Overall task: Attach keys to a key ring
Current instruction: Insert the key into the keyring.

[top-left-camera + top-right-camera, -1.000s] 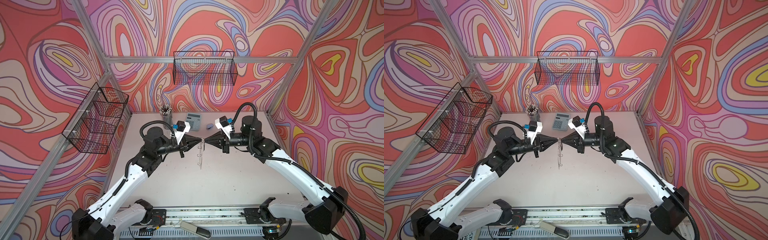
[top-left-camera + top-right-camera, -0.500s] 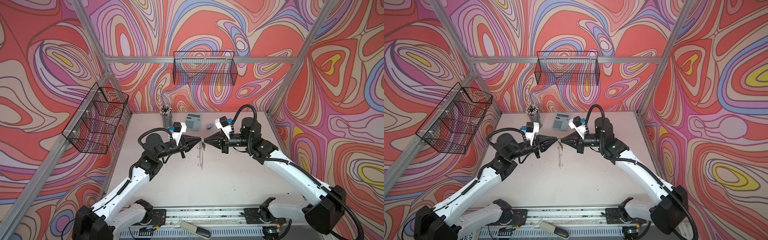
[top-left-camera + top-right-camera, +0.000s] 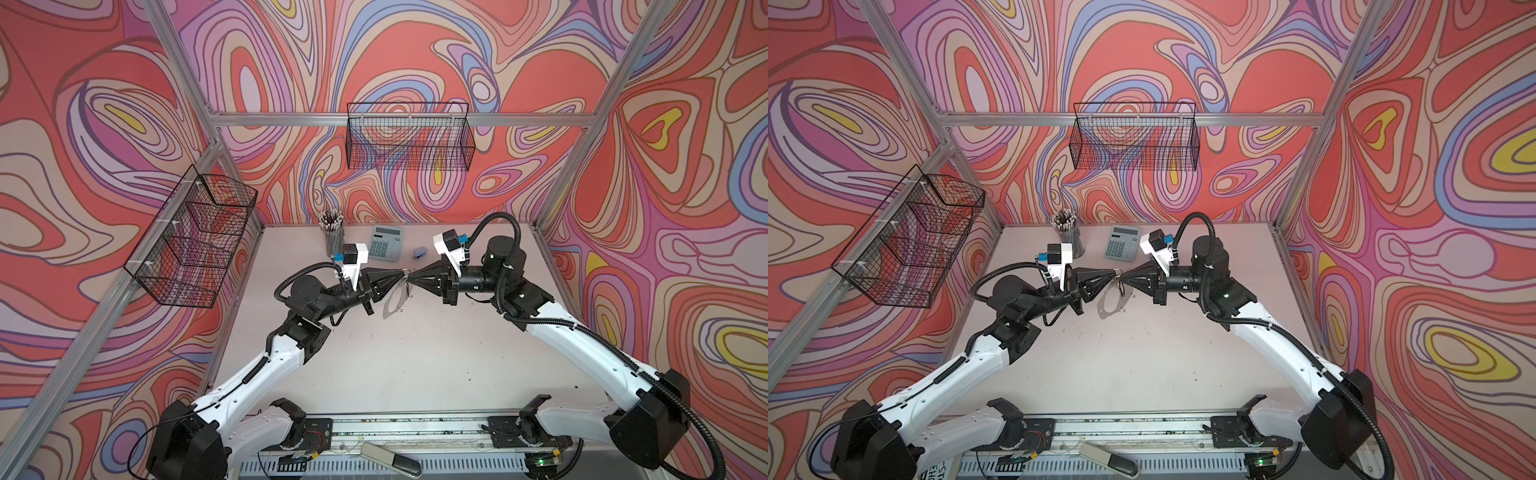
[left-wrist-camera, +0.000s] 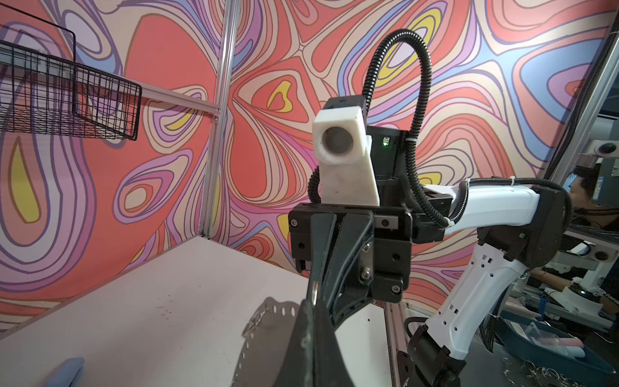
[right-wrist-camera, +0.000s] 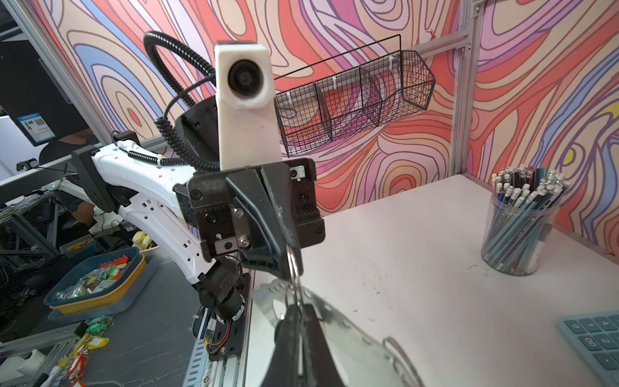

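The key ring (image 3: pixel 390 305) is a flat oval band with a dotted rim, hanging in the air above the back middle of the table in both top views (image 3: pixel 1108 305). My left gripper (image 3: pixel 400 274) and right gripper (image 3: pixel 412 277) meet tip to tip at its top, both shut. In the right wrist view a small silver wire loop (image 5: pixel 292 268) of the key ring runs from the left fingers (image 5: pixel 279 221) down into my right gripper (image 5: pixel 296 306). The left wrist view shows my left gripper (image 4: pixel 313 301) at that loop (image 4: pixel 315 291), with the band (image 4: pixel 278 310) beside it. A small key hangs at the gripper tips, beside the band.
A cup of pencils (image 3: pixel 332 237), a calculator (image 3: pixel 386 243) and a small bluish object (image 3: pixel 418 254) stand at the table's back. Wire baskets hang on the left wall (image 3: pixel 195 237) and back wall (image 3: pixel 409 137). A tray of coloured tags (image 5: pixel 95 278) sits off the table.
The left arm has turned its gripper a little while both tips stayed together. The hanging band has turned from edge-on to showing its oval face.
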Available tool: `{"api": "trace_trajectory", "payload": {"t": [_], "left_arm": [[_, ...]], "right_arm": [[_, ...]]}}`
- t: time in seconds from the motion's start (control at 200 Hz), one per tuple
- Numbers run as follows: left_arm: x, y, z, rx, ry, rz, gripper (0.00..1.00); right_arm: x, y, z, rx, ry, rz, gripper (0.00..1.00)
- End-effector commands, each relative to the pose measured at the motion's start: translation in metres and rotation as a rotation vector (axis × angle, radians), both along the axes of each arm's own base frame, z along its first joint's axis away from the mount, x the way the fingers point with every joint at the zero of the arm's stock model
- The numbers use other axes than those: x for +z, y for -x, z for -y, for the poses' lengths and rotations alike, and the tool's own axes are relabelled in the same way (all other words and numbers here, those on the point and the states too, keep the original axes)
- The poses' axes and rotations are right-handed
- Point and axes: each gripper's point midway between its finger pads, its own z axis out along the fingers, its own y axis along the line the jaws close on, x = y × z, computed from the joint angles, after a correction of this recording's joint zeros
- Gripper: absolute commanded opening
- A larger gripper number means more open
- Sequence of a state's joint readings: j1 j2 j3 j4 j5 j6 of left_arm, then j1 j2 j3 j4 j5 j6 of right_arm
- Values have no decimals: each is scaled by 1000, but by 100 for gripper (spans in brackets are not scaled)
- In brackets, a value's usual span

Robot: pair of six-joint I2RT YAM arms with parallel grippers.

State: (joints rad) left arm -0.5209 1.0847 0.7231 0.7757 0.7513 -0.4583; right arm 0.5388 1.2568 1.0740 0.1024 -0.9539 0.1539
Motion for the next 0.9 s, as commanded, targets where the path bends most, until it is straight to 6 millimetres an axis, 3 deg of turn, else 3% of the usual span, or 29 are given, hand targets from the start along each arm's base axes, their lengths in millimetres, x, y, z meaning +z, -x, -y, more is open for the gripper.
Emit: {"api": "trace_trajectory", "payload": {"t": [0.0,0.331,0.576,0.896], "left_arm": [[24,-1,-9,42,101,58,0],[30,-3,-14,59,155,52,0],[33,-1,-12,43,155,45,0],[33,0,-10,27,152,42,0]], "right_arm": [[3,8,2,9,-35,-1,7],[31,6,20,-121,-248,63,27],[49,8,16,-70,-318,65,31],[46,5,-4,-56,-275,71,31]]}}
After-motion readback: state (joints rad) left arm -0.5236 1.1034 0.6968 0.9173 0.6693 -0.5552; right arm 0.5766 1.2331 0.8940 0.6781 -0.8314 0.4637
